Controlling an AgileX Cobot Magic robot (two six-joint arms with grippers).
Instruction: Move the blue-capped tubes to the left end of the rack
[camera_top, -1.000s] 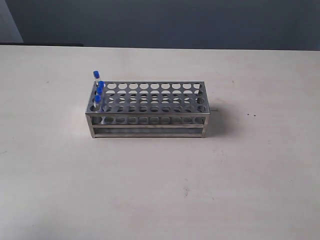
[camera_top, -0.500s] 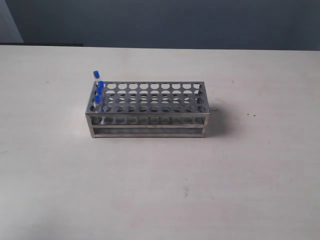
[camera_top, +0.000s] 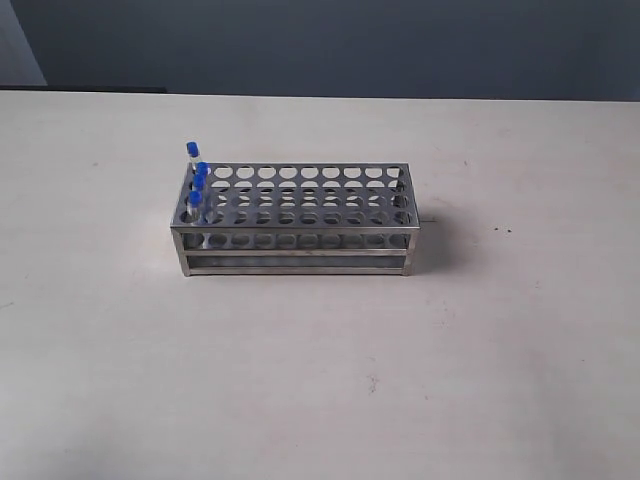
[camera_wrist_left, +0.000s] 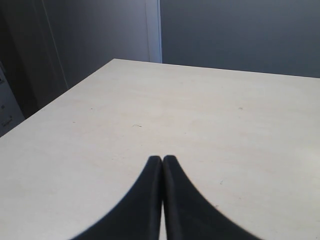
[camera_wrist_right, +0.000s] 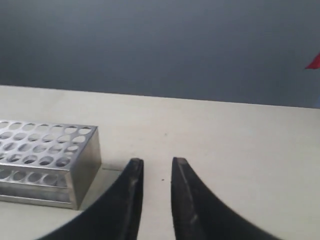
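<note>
Four blue-capped tubes (camera_top: 198, 181) stand in one rack (camera_top: 300, 238) (its left end)

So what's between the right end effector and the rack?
Only bare table between the right end effector and the rack, seen in the right wrist view.

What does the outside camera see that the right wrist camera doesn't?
Only the exterior view shows the blue-capped tubes, standing in the left end of the rack, and the rack from end to end. Only the right wrist view shows the right hand, its fingers a little apart and holding nothing, plus a small red thing at the picture's edge. Both show the metal rack, the pale table and the dark wall behind; the wrist view catches just one end of the rack, with empty holes.
</note>
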